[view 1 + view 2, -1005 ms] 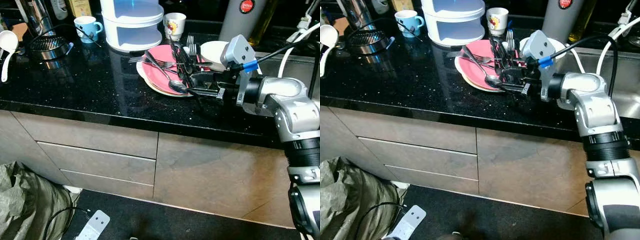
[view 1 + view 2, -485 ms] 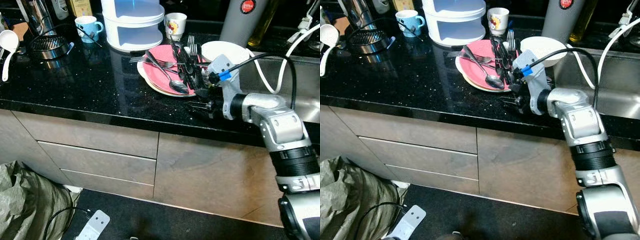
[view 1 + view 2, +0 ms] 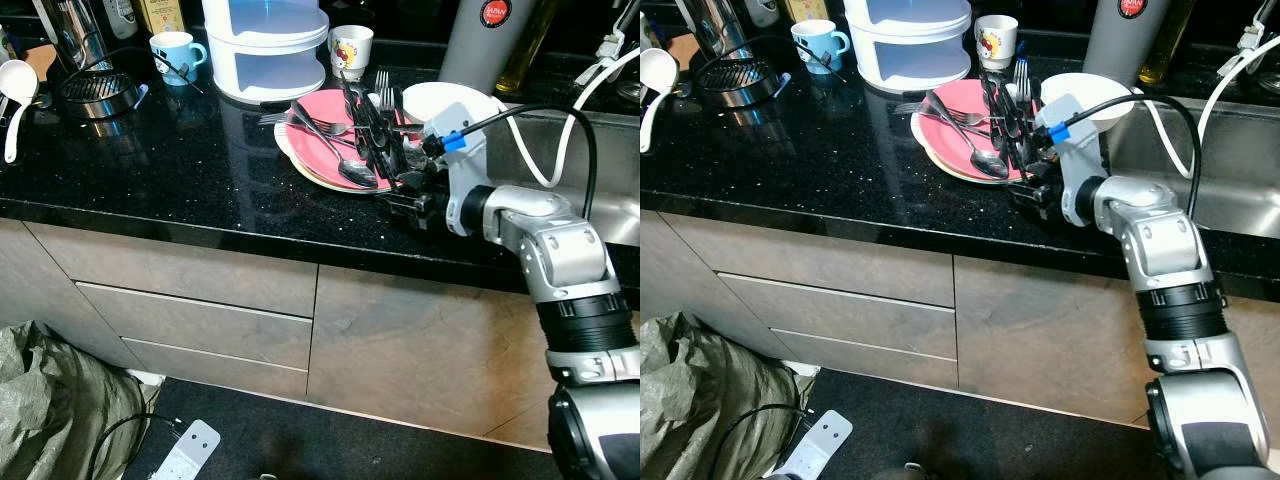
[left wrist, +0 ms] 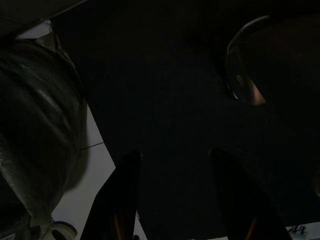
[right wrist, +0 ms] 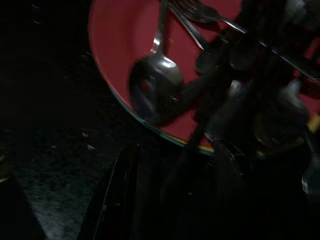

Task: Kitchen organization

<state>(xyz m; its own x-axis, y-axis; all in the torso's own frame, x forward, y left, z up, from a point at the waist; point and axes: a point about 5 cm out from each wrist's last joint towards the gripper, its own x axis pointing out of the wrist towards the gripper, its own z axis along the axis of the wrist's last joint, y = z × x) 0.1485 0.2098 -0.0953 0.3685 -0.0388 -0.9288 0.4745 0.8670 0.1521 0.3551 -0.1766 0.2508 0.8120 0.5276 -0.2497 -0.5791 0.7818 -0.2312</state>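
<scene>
— Cutlery (image 3: 368, 118), where does it lie?

— Heaped on the pink plate (image 3: 318, 135), which sits on a paler plate well back from the black counter's front edge (image 3: 200, 225). A big spoon (image 3: 345, 160) rests bowl-down on the near side of the plate, forks (image 3: 382, 85) point toward the back, and dark-handled pieces cross the middle.

— And the right gripper (image 3: 405, 192)?

— Low over the counter at the plate's near right rim. In the right wrist view its two black fingers (image 5: 116, 195) stand apart, a dark cutlery handle between them, tips just short of the rim.

— Room to move?

— Bare counter runs wide to the left of the plates and in front of them. To the right a white bowl (image 3: 450, 98) sits beside the sink's edge (image 3: 560, 125), a white cable (image 3: 575, 110) looping down beside it.

— The left gripper (image 4: 175, 200)?

— Hanging in shade over dark floor, fingers parted.

— Further back?

— A white tiered container (image 3: 265, 50), a cartoon-printed mug (image 3: 350, 48), a blue mug (image 3: 175, 52), a grey flask (image 3: 485, 40) with a red round badge, lettering too small to read. Far left, a wire basket (image 3: 95, 92) and a white ladle (image 3: 15, 95).
</scene>
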